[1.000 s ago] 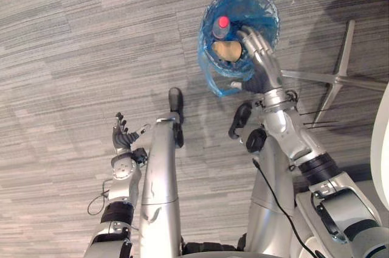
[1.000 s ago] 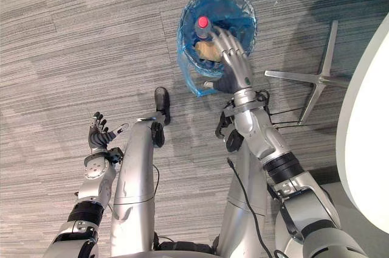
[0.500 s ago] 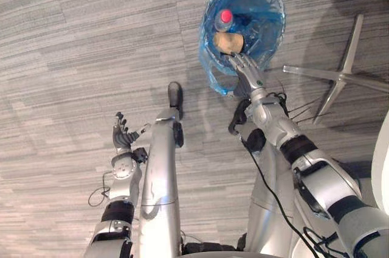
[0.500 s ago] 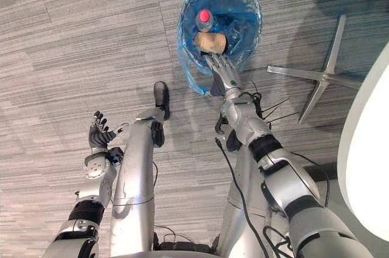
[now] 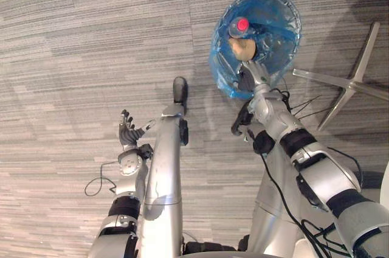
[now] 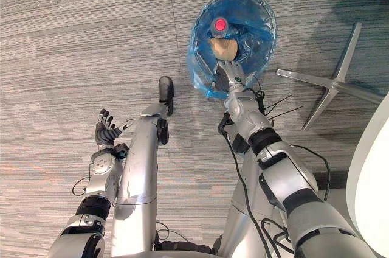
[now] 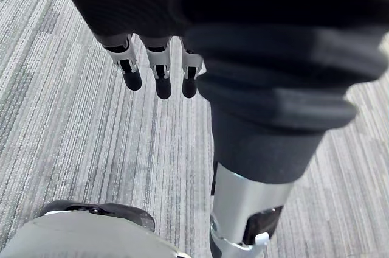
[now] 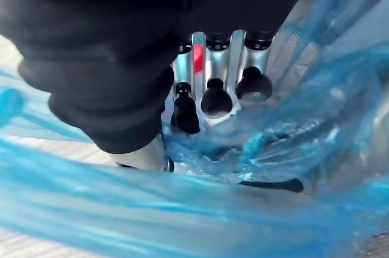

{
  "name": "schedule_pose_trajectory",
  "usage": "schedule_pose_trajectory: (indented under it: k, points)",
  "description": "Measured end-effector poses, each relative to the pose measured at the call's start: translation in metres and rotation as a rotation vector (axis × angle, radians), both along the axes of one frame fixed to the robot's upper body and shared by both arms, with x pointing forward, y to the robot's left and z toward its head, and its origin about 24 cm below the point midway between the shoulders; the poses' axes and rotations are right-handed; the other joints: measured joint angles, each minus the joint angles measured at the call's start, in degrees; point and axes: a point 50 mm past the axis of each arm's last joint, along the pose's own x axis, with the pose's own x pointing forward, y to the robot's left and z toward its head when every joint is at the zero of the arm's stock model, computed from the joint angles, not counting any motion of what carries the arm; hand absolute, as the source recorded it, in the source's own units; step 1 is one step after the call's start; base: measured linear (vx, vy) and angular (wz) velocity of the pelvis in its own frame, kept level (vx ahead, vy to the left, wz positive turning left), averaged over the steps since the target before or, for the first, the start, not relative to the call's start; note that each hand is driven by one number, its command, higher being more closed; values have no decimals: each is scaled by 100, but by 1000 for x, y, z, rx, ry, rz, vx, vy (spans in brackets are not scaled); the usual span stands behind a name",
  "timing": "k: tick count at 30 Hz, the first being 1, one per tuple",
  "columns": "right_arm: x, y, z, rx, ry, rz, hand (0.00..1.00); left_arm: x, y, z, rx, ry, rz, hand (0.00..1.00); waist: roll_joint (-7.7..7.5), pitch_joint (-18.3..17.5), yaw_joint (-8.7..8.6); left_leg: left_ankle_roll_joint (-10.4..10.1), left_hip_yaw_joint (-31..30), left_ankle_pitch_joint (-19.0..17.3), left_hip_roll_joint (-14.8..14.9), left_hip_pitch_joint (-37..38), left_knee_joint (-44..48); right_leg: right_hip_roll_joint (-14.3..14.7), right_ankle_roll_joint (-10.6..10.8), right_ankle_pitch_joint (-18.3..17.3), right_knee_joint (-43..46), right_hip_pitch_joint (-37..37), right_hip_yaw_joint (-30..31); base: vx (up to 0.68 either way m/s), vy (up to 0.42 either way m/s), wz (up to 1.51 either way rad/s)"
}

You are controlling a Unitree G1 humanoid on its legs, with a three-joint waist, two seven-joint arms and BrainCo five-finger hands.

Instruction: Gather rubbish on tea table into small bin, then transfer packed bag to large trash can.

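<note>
Blue rubbish bag (image 5: 281,19) standing open on the carpet (image 5: 91,39) at far right, red-capped bottle (image 5: 242,25) and tan lump (image 5: 240,48) inside, right hand (image 5: 250,75) at its near rim, fingers (image 8: 216,95) curled into the plastic, left hand (image 5: 126,134) spread over carpet near left, silver table base (image 5: 352,84) just right.

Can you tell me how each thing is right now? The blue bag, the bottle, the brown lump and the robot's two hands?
Blue bag: open at the top, rubbish inside.
Bottle: in the bag, red cap on.
Brown lump: in the bag, next to the bottle.
Left hand: open, empty, above the floor.
Right hand: at the bag's near edge, in the blue plastic; I can't tell if it grips.
</note>
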Motion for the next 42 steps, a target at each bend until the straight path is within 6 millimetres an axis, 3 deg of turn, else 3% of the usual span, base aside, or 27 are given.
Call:
schedule_pose_trajectory:
  k: [6, 10, 13, 18, 23, 24, 29, 36, 38, 42]
  points:
    - [-19, 9, -3, 160, -21, 81, 100, 0, -4, 0, -4, 11, -18, 0, -1, 0, -14, 17, -5, -9, 5, 789, -245, 19, 24, 5, -265, 829, -76, -9, 4, 1]
    - [-44, 18, -17, 375, 10, 167, 100, -3, -24, -9, -9, 44, -95, 0, -1, -1, -64, 36, 53, 152, -4, 1776, -905, 56, 39, 161, -897, 1817, -196, -2, 8, 8]
    - [-70, 29, -39, 562, 94, 247, 100, -19, -34, -30, -8, 125, -146, 0, -16, -54, -159, 40, 224, 277, 0, 2983, -1662, 145, 88, 369, -1650, 2960, -214, 54, -15, -3]
    - [-99, 32, -75, 729, 245, 281, 100, -54, -28, -62, -8, 258, -144, 0, -11, -483, -159, 47, 440, 400, 0, 4530, -2653, 295, 232, 625, -2735, 4445, -212, 141, -24, -9]
    - [-106, 24, -103, 752, 343, 213, 100, -82, -25, -97, 20, 442, -176, 0, -13, -900, -174, 68, 588, 711, -67, 5533, -3676, 403, 321, 912, -3619, 5262, -151, 143, 15, -11]
    - [-106, 22, -107, 744, 358, 201, 0, -85, -25, -101, 30, 462, -186, 0, -10, -930, -181, 66, 586, 770, -85, 5625, -3802, 410, 332, 943, -3704, 5322, -150, 137, 12, -6]
    - [-102, 6, -137, 645, 451, 85, 0, -99, -17, -117, 93, 571, -224, 0, 3, -970, -305, 62, 615, 990, -112, 6072, -4348, 525, 386, 1200, -4298, 5770, -163, 61, 30, -4]
    - [-97, -8, -157, 494, 509, 8, 0, -104, -14, -121, 120, 602, -232, 0, 97, -982, -291, 63, 617, 1242, -183, 6207, -4724, 518, 411, 1347, -4480, 5801, -150, -15, 42, 0]
    - [-92, -11, -160, 449, 520, -14, 0, -105, -14, -122, 120, 610, -231, 0, 152, -953, -282, 66, 620, 1242, -216, 6180, -4715, 493, 412, 1345, -4357, 5711, -116, -64, 23, 0]
    - [-72, -30, -145, 333, 467, -57, 0, -101, -13, -120, 126, 597, -228, 0, 386, -737, -285, 95, 614, 1259, -308, 5917, -4549, 375, 420, 1327, -4006, 5357, -36, -115, 23, 3]
